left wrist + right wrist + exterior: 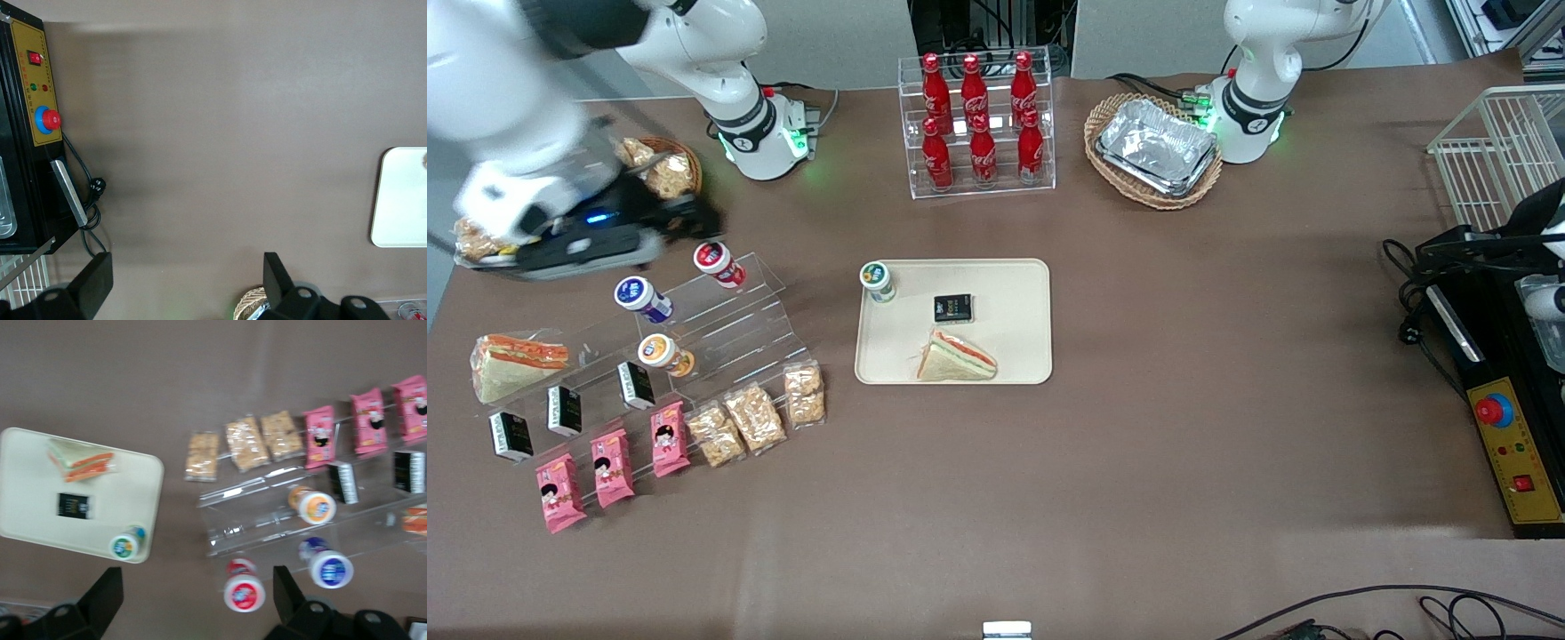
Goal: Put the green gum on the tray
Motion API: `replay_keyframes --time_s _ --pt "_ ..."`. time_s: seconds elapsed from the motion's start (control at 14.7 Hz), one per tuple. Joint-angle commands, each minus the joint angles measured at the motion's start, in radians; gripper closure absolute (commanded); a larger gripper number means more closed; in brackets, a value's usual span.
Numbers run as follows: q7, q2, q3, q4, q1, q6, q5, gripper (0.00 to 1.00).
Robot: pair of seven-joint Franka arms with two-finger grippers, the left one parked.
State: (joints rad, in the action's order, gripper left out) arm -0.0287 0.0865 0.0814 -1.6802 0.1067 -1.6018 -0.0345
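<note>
Green gum (878, 280): stands upright in a corner of the tray (1014, 356), the corner toward the working arm's end; label writing too small to read.
Pincer (197, 600): raised above the clear stepped rack (720, 311), fingers spread wide, holding nothing.
Tray contents: a wrapped sandwich (956, 357) and a small black packet (953, 308).
Brands: red bottles (978, 120) carry Coca-Cola script.
Front view: foil trays (1158, 145) in a wicker basket (1129, 191).

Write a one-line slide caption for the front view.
Green gum stands on the tray beside a sandwich, while the open gripper hangs above the table near the acrylic snack rack.
</note>
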Motion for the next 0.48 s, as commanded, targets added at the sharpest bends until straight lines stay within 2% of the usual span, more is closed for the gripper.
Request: replay_keyframes --time_s 0.0,0.07,0.2,0.41 --pt "0.139 -0.020 -0.149 0.031 0.001 0.025 0.008 0.00" --pt "0.139 -0.020 -0.178 0.031 -0.005 0.022 0.008 0.00" --pt "0.133 -0.030 -0.181 0.031 -0.089 0.019 0.004 0.00" --pt "0.125 -0.033 -0.181 0.033 -0.108 0.019 -0.004 0.00"
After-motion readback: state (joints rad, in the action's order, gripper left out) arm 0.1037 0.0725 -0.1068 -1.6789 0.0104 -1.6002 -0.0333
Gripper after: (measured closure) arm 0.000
